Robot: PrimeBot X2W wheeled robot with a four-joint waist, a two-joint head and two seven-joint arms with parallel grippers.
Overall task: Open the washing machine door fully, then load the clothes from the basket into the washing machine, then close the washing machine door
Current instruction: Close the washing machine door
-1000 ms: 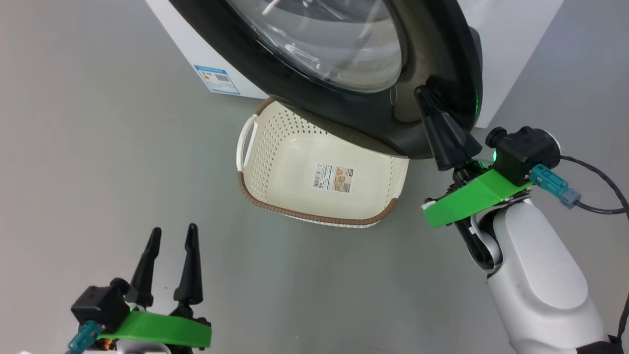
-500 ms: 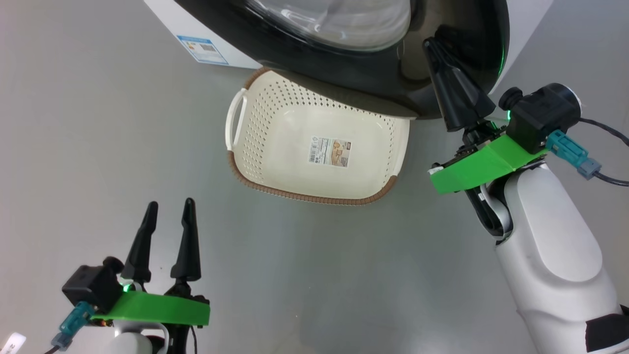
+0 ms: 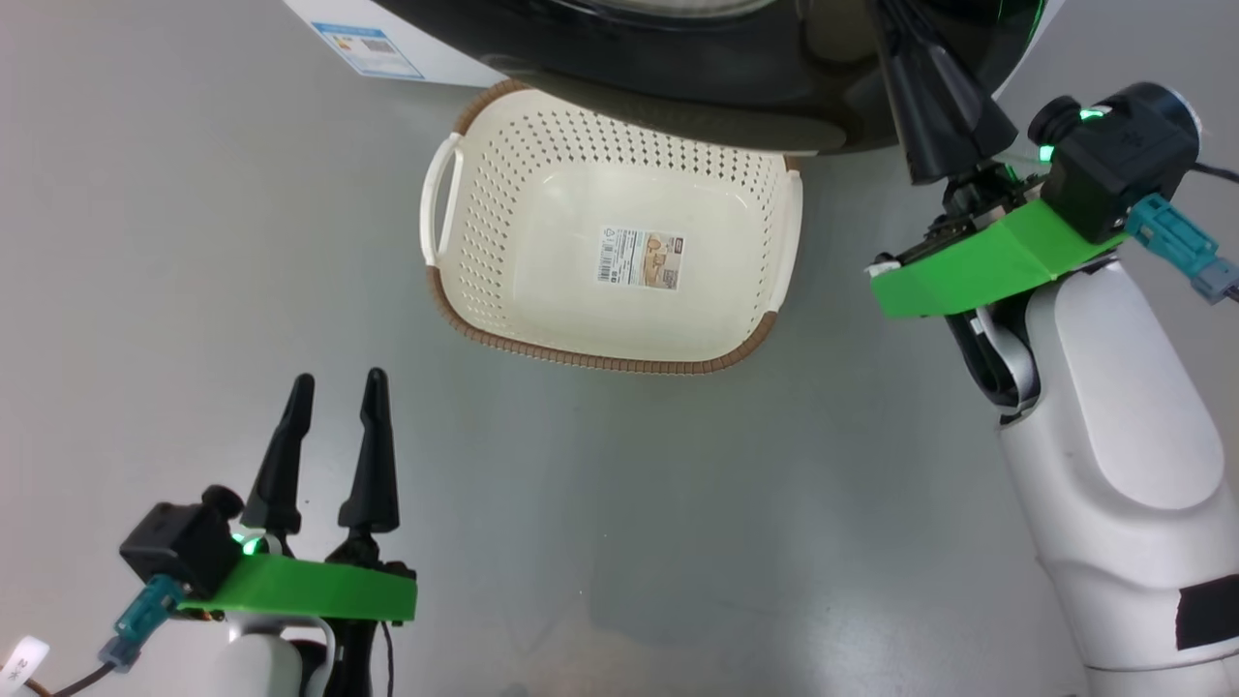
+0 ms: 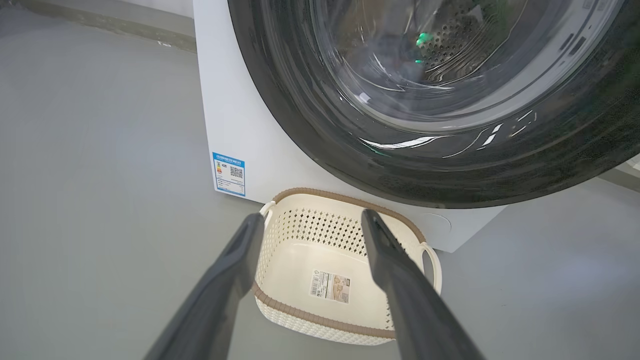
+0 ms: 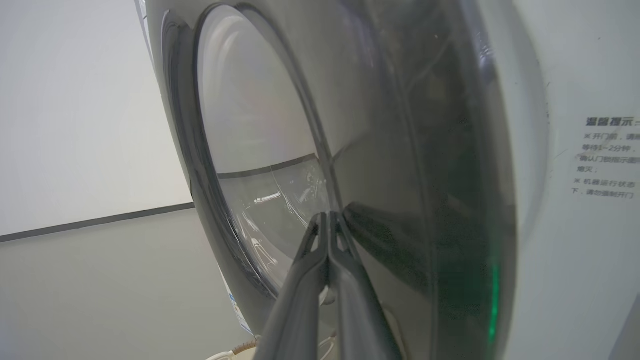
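Observation:
The cream basket [image 3: 542, 194] stands on the floor with nothing in it but its bottom label, just in front of the white washing machine [image 4: 240, 125]. The glossy black washing machine door [image 3: 678, 68] lies close against the machine front; its glass window [image 4: 425, 60] shows the steel drum behind. My right gripper [image 5: 327, 216] is shut, its tips pressed on the door's [image 5: 400, 150] black face; in the head view the right gripper [image 3: 905, 39] leans against the door's lower right. My left gripper [image 3: 334, 397] is open and holds nothing, near the basket [image 4: 325, 250]. The clothes are hidden.
Grey floor [image 3: 194, 242] lies all around the basket. A blue label sticker [image 3: 366, 48] marks the machine's lower front corner. My pale right forearm [image 3: 1113, 436] rises at the right edge with a cable behind it.
The head camera has shifted. The door has swung in toward the machine with my shut right gripper on it, uncovering most of the basket. The left gripper stays open.

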